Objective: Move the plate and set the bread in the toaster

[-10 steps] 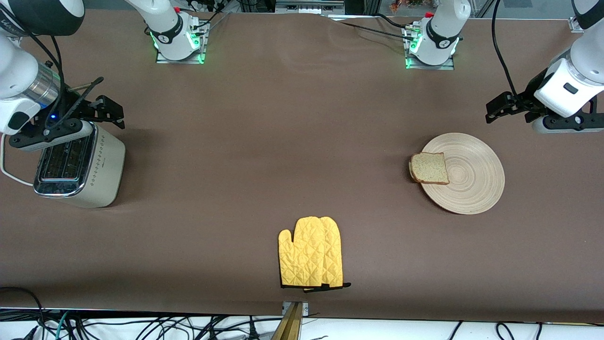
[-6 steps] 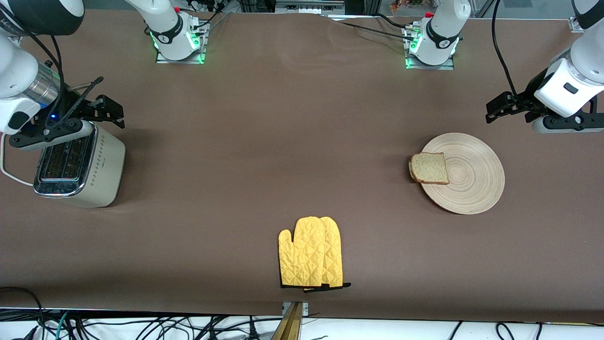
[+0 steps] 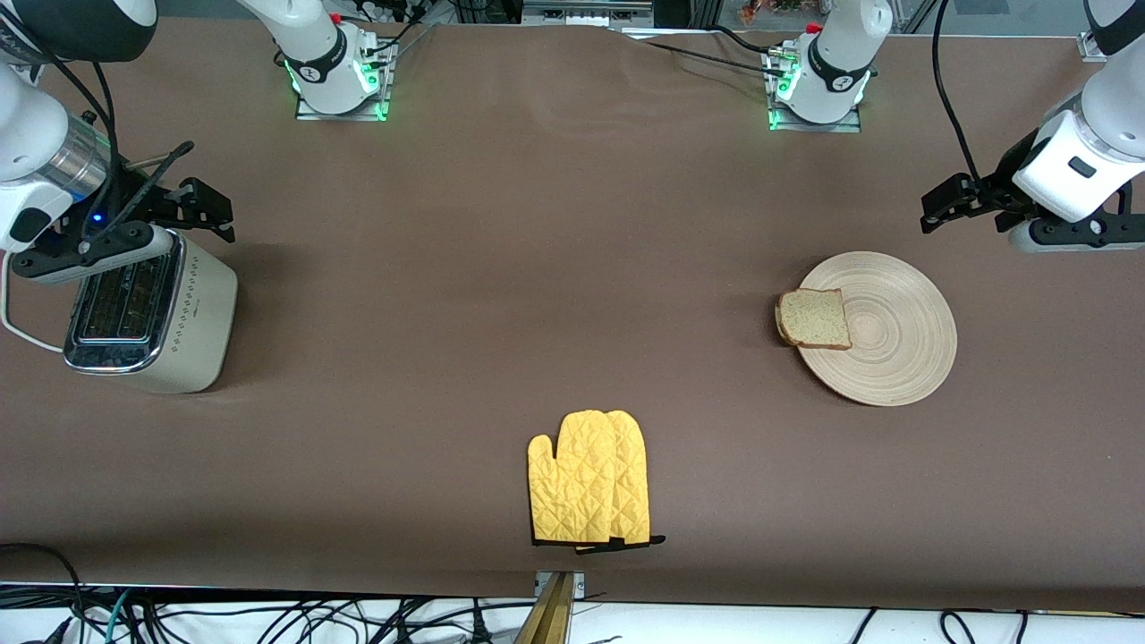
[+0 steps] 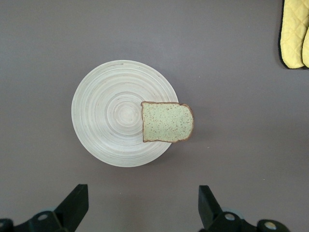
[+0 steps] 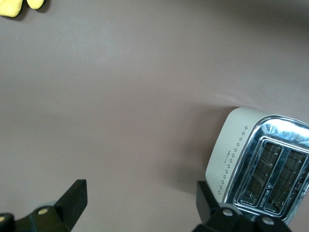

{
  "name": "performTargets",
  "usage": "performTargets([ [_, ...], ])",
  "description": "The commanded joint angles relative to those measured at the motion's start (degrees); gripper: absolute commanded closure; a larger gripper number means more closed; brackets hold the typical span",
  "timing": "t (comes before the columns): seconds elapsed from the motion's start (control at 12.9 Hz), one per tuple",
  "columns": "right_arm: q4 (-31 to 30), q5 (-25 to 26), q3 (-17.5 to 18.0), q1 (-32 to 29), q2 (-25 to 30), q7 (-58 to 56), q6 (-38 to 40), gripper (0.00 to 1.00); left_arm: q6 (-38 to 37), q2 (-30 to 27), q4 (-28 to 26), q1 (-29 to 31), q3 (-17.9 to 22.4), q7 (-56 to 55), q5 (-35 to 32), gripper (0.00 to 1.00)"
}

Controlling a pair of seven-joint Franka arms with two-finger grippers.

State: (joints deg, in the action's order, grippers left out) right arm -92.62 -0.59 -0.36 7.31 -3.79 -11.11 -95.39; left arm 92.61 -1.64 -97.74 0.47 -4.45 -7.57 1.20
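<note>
Hovering with my left pincer (image 3: 935, 207) over bare bench (image 3: 572, 268) at my left arm's end, I have its fingers spread wide and nothing between them. The plate (image 3: 894, 344) lies just below and past my fingertips, nearer the front camera than the spot I hang over, and in my left wrist view it sits squarely between the two dark fingers (image 4: 72, 205). That is the relation my next move turns on, as I judge it: the plate is straight ahead of this pincer's opening, so a descent and short reach should meet its rim.

The bread (image 3: 814, 318) rests on the plate's edge toward the right arm's end, its crust overhanging the rim slightly, so it is on the side of the plate away from my left wrist. The slice is roughly square, with no strong long axis. My left arm is plainly the nearer one to both.

My right pincer (image 3: 192, 207) waits over the toaster (image 3: 192, 313) at the right arm's end, its fingers also spread and empty. The toaster's two slots run lengthwise along its chrome top.

The plate is flat pale wood with ring grain, thin at the rim, hard to pinch from above. The bread is speckled, soft-looking, brown-crusted. A quilted yellow mitt (image 3: 590, 478) lies well apart from both pincers.
</note>
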Motion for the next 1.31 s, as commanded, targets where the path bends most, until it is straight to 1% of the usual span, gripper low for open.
performTargets([
  [0.0, 1.30, 0.15, 0.09, 0.43, -0.60, 0.20, 1.35, 0.00, -1.12, 0.06, 1.06, -0.38, 0.14, -0.69, -1.37, 0.00],
  [0.23, 1.12, 0.06, 0.01, 0.52, -0.60, 0.65, 2.49, 0.00, -1.12, 0.06, 1.06, -0.38, 0.14, -0.69, -1.37, 0.00],
  [0.39, 0.95, 0.06, 0.09, 0.52, -0.51, 3.10, 2.67, 0.00, -1.12, 0.06, 1.06, -0.38, 0.14, -0.69, -1.37, 0.00],
  [1.24, 0.59, -0.29, 0.01, 0.43, -0.60, 3.20, 2.58, 0.00, -1.12, 0.14, 1.06, -0.38, 0.23, -0.69, -1.29, 0.00],
])
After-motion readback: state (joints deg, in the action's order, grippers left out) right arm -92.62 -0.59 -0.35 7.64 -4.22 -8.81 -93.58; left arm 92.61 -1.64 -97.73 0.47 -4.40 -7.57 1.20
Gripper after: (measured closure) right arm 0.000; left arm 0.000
